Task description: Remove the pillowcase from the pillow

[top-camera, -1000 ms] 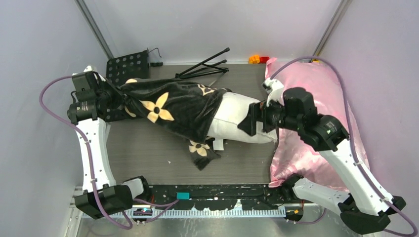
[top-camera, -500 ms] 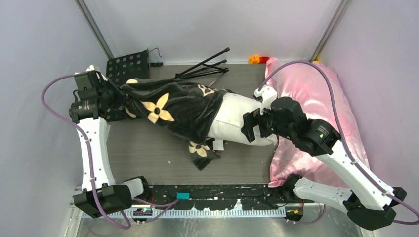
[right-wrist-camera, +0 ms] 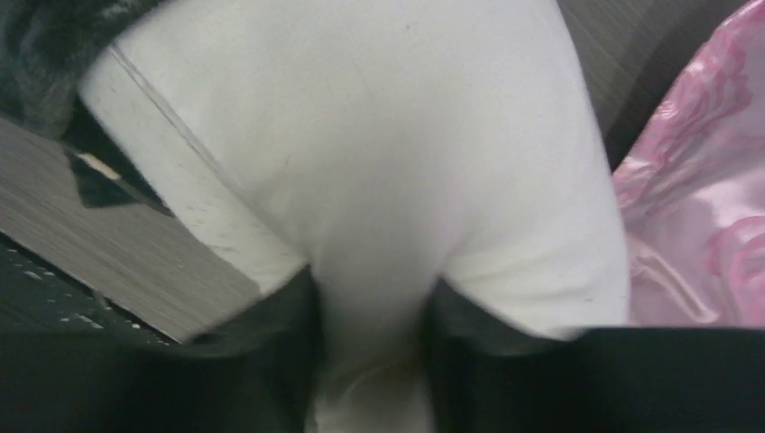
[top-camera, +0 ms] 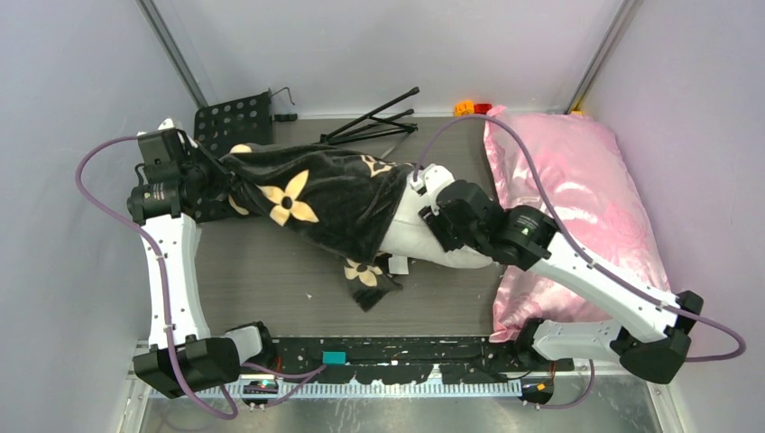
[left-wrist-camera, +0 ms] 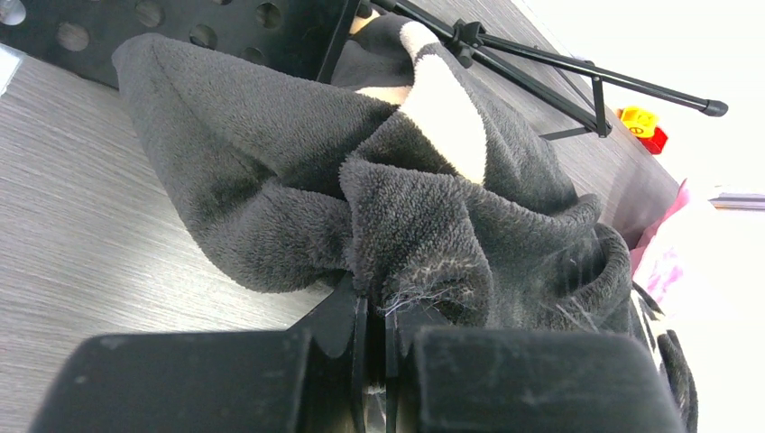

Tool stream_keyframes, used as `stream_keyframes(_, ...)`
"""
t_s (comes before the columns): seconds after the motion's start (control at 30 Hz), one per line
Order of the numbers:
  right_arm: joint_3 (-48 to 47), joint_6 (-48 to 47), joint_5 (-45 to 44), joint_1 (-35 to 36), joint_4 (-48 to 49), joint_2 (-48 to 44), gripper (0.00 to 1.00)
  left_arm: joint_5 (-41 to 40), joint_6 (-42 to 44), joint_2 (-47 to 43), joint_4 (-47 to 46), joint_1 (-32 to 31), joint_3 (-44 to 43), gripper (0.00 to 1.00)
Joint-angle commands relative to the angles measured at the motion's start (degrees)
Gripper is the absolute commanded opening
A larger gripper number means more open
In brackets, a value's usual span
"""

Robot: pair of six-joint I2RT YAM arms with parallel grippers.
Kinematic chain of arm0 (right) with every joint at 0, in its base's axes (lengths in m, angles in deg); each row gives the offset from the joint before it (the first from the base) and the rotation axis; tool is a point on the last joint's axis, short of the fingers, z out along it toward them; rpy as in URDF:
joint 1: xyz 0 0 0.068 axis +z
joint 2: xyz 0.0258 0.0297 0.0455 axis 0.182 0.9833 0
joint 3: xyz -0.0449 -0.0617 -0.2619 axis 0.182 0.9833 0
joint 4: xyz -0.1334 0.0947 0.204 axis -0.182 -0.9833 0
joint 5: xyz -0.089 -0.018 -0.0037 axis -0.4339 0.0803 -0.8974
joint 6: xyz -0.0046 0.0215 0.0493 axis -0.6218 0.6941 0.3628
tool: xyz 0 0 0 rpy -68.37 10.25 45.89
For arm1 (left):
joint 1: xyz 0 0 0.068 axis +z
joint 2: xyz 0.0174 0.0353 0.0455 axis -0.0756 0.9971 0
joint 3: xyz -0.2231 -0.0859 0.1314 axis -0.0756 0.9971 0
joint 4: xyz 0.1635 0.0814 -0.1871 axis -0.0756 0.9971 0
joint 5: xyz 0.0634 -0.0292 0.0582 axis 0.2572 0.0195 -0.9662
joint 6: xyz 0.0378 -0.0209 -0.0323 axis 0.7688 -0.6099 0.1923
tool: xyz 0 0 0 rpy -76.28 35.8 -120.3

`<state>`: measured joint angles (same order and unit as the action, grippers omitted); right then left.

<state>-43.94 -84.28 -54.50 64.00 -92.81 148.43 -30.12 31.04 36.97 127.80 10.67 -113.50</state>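
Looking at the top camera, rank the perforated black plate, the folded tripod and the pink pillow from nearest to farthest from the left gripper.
From the left gripper:
1. Perforated black plate, just behind it at the back left.
2. Folded tripod, back middle.
3. Pink pillow, far right side.

1. Left arm (top-camera: pixel 171 262): white links, black joints and base.
2. Right arm (top-camera: pixel 600 289): the same colours, with a small green light (top-camera: pixel 522 232).
3. Purple cables (top-camera: pixel 88 180) loop along both.
4. Left end effector (left-wrist-camera: pixel 374 316): matte black, blocky fingers (left-wrist-camera: pixel 505 379).
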Motion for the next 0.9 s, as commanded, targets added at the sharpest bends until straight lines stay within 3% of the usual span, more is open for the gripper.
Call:
stream_keyframes(0.0,-0.63,1.13,-11.54,0.32,-1.03,1.88,0.03,-0.92,0.67,-0.46,-4.95,-0.23,-0.54,0.0)
stream_keyframes(0.23,3.13,7.22,-27.48,-1.04,6.32,-9.21,0.0,-4.02,1.12,-1.76,-6.44,0.01,-0.21,0.0)
stream_keyframes(0.47,0.59,10.55,-30.24,-19.51,6.31,-18.88,0.0,-12.19,1.38,-1.25,-4.07,4.54,-4.61,0.0)
stream_keyframes(0.6,-0.23,9.97,-33.77,-22.01,5.84,-20.63,0.0,-24.19,4.09,0.76,-2.85,4.84,-7.34,0.0)
stream_keyframes(0.7,0.21,11.14,-28.03,-22.03,5.58,-20.45,0.0,-24.57,5.57,3.55,-0.58,4.82,-10.21,0.0)
stream_keyframes(0.77,1.15,12.58,-20.23,-22.05,6.22,-19.75,0.0,-18.17,6.49,4.74,-0.03,4.73,-10.65,0.0)
stream_keyframes(0.8,1.46,13.15,-15.29,-22.02,6.44,-18.81,0.0,-14.22,6.9,4.85,-0.36,4.44,-10.29,0.03)
stream_keyframes(0.87,1.28,14.43,-5.72,-22.07,6.26,-14.94,0.0,-9.17,7.61,4.42,-0.06,1.27,-9.86,0.2)
